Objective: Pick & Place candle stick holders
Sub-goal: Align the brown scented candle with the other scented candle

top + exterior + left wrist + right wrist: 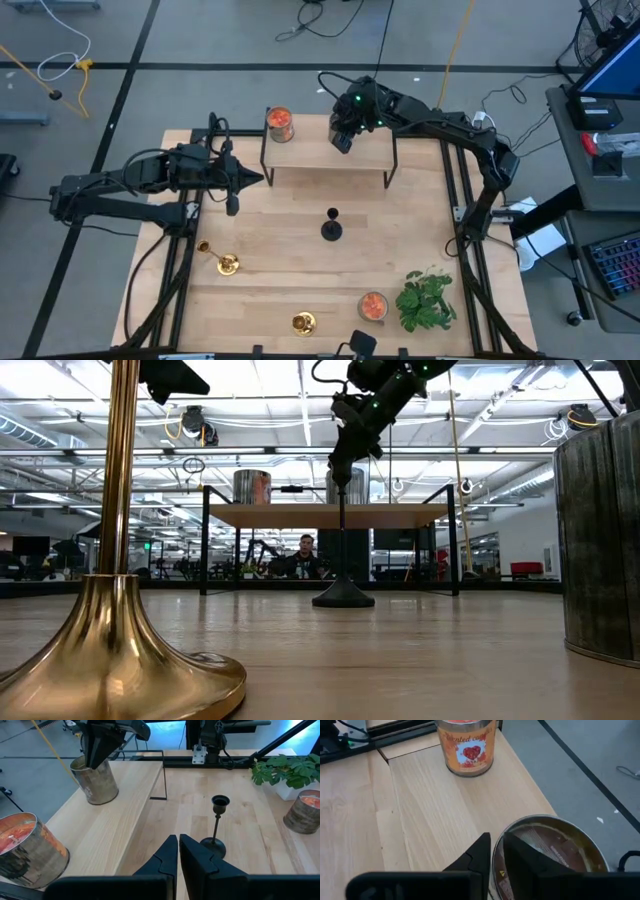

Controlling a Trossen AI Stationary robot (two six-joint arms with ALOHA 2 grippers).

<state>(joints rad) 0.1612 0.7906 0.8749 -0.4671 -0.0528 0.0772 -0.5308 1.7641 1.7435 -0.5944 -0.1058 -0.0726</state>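
Right gripper (343, 143), fingers narrowly parted over the greyish jar (551, 854) on the shelf (325, 158), holds nothing; left gripper (233, 182) closed, empty; black holder (331, 228) and both gold holders (226, 264) (303, 323) stand below on desk (280, 230), unplaced.

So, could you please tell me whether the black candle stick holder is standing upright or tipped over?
Upright. The black candle stick holder rests on its round base on the table, stem vertical, cup on top, in both the left wrist and low views.

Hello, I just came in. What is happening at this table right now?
The right end effector is above a greyish jar on the small raised shelf. The left end effector waits beside the shelf, fingers together. The black holder and two gold holders stand untouched on the table.
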